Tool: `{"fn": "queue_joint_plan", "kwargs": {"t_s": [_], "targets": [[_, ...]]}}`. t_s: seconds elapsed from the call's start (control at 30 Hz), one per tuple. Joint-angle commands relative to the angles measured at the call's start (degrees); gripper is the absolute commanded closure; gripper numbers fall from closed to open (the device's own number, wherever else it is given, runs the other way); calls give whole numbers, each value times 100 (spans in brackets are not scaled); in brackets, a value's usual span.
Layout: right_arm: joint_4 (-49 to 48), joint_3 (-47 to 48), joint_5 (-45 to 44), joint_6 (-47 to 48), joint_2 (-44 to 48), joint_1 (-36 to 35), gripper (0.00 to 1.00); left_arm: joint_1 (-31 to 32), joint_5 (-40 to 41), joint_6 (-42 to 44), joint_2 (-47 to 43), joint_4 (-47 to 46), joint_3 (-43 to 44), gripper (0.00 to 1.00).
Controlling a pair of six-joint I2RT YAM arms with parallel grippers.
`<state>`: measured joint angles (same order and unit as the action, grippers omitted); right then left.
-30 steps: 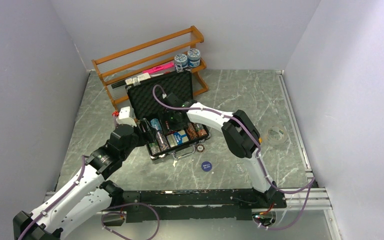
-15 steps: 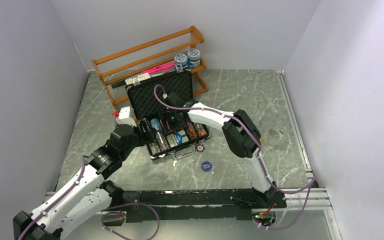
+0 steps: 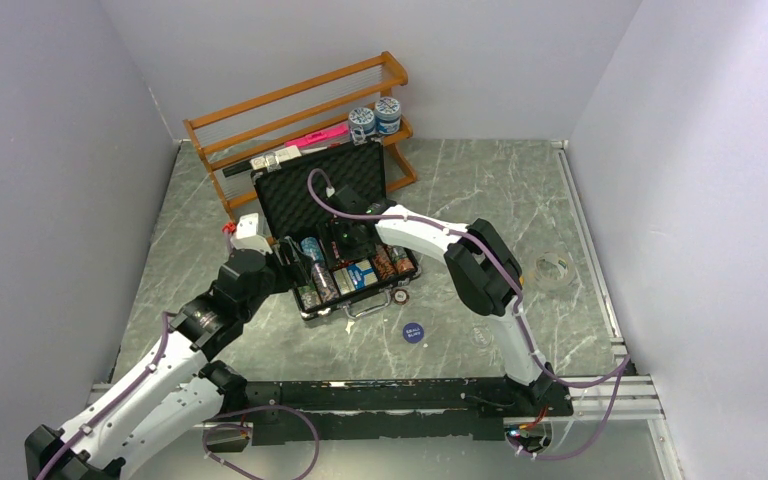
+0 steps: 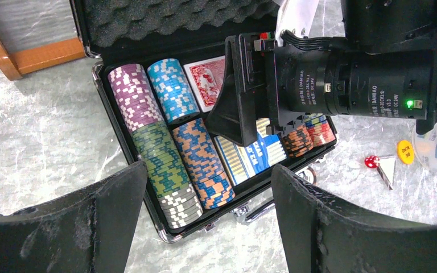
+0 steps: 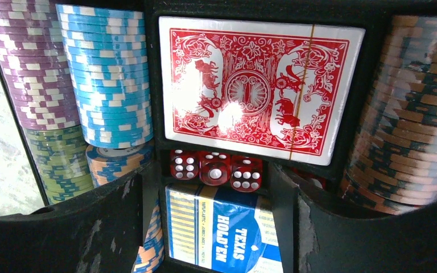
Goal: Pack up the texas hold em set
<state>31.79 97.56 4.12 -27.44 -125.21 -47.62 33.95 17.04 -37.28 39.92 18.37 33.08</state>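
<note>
The black briefcase (image 3: 328, 190) lies open at the table's middle, with its foam lid leaning back. Chip stacks (image 4: 165, 165) fill its left rows. It also holds a red card deck (image 5: 259, 91), at least four red dice (image 5: 215, 169) and a blue card deck (image 5: 225, 230). My right gripper (image 5: 216, 227) is open low over the case, with one finger on each side of the blue deck. My left gripper (image 4: 207, 227) is open and empty above the case's back left part. A red die (image 4: 370, 161) and a yellow disc (image 4: 405, 151) lie on the table right of the case. A blue disc (image 3: 413, 332) lies in front of it.
The orange wooden rack (image 3: 290, 110) stands behind the case and holds two blue-and-white jars (image 3: 375, 118). A clear round container (image 3: 554, 268) sits at the right. A small disc (image 3: 400, 295) lies by the case's metal handle (image 3: 365, 308). Grey walls close in three sides.
My left arm has stayed in place. My right gripper has stayed over the case.
</note>
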Motion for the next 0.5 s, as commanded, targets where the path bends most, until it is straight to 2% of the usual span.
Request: {"fn": "queue_joint_plan", "kwargs": {"t_s": [0.0, 0.23, 0.47], "targets": [[218, 195, -153, -47, 192, -99, 26, 23, 74, -72, -103, -31, -12, 15], [8, 59, 260, -152, 231, -110, 36, 23, 64, -75, -116, -27, -13, 15], [5, 14, 174, -209, 272, -116, 46, 23, 63, -88, -151, -7, -38, 15]]}}
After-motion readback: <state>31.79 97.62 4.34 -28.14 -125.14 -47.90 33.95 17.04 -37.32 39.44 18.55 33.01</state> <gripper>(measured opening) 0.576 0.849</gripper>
